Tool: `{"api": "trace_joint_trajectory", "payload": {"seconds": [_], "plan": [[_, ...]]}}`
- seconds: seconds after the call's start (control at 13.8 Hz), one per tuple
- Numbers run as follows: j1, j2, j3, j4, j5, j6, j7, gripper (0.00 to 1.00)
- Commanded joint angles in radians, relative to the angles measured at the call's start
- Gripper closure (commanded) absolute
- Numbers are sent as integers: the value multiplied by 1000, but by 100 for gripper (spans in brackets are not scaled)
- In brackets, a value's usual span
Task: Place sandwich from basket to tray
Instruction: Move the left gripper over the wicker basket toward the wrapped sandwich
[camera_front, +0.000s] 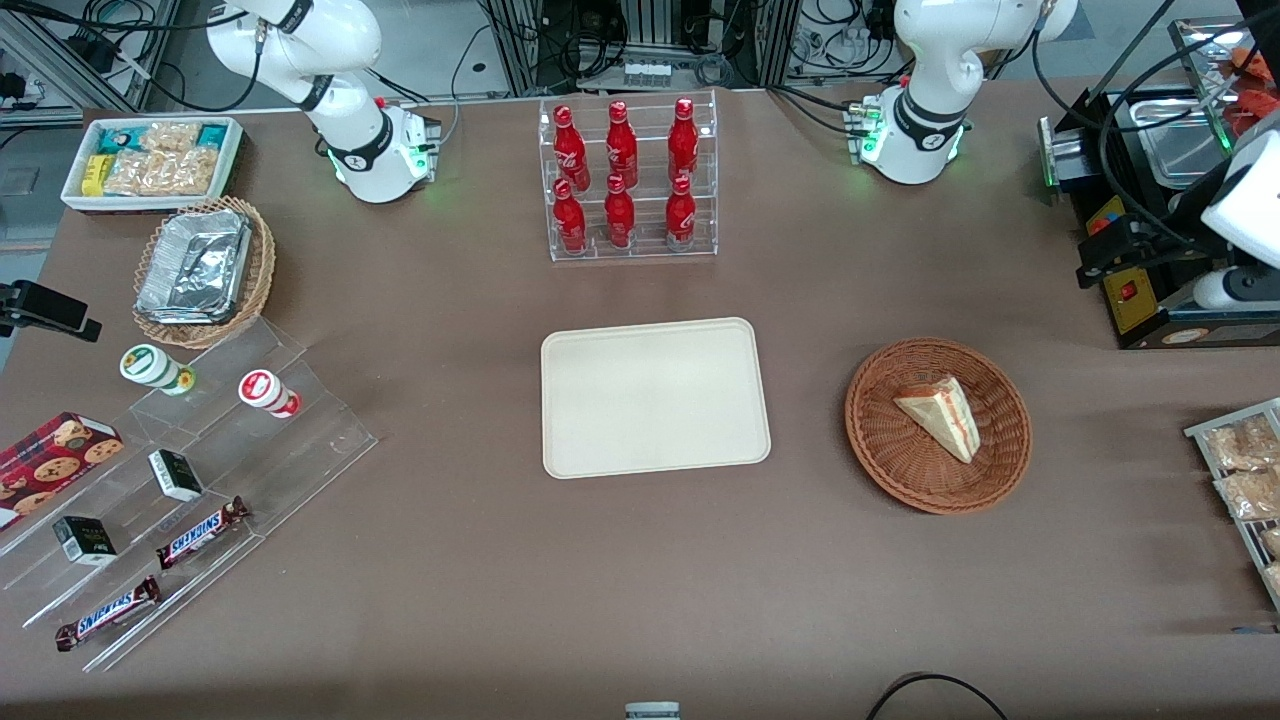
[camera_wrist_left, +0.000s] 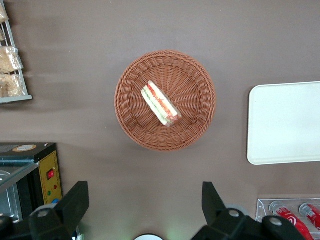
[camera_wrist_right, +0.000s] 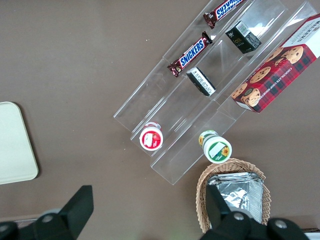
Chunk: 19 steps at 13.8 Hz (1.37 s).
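Observation:
The sandwich (camera_front: 940, 412) (camera_wrist_left: 160, 103), a pale bread wedge with red and green filling at its edge, lies on its side in the round reddish-brown basket (camera_front: 870, 440) (camera_wrist_left: 130, 125). The cream tray (camera_front: 655, 400) (camera_wrist_left: 285, 122) sits bare beside the basket, toward the parked arm's end of the table. My gripper (camera_wrist_left: 145, 200) hangs high over the brown table, open, with nothing between its black fingers (camera_wrist_left: 75, 202). It is farther from the front camera than the basket, well apart from the sandwich. The front view shows the gripper.
A clear rack of red bottles (camera_front: 627, 180) (camera_wrist_left: 295, 215) stands farther from the front camera than the tray. A black machine with a yellow panel (camera_front: 1140, 290) (camera_wrist_left: 42, 175) and a rack of snack packets (camera_front: 1240, 470) (camera_wrist_left: 10, 65) flank the basket at the working arm's end.

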Motion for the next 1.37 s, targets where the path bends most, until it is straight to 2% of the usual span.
{"api": "trace_joint_trajectory", "payload": {"seconds": [0.0, 0.29, 0.36, 0.58, 0.8, 1.01, 1.16, 1.3], "plan": [[2, 1, -4, 37, 17, -22, 17, 0], [2, 13, -4, 20, 21, -15, 13, 0], [4, 15, -4, -23, 21, 17, 10, 0], [4, -36, -4, -297, 26, 271, -10, 0], [2, -62, -8, -516, 23, 534, -256, 0], [1, -65, -60, -696, 24, 773, -577, 0], [1, -62, -80, -767, 24, 878, -770, 0], [1, -51, -82, -802, 24, 916, -837, 0]]}}
